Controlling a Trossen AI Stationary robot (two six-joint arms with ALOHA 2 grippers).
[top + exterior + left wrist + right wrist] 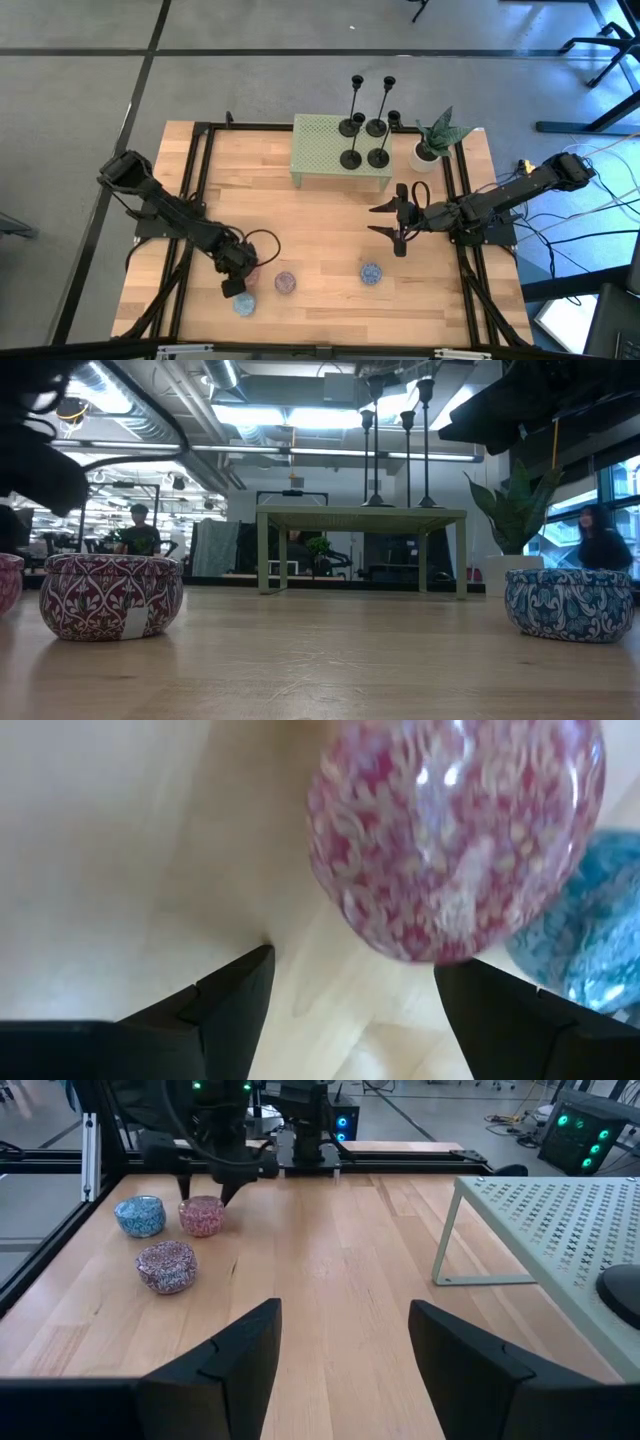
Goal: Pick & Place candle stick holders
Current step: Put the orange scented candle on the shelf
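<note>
Four black candle stick holders stand by their round bases on a pale green perforated stand at the table's far middle. Two are at the back, and all show in the low view. My left gripper is open at the near left, pointing down just above a pink speckled tin, with its fingers apart over it. My right gripper is open and empty right of the table's middle, in front of the stand. One holder base shows in the right wrist view.
More round tins lie on the near half of the table: a blue one beside my left gripper, a pink one and a blue one. A potted plant stands right of the green stand. A black frame edges the table.
</note>
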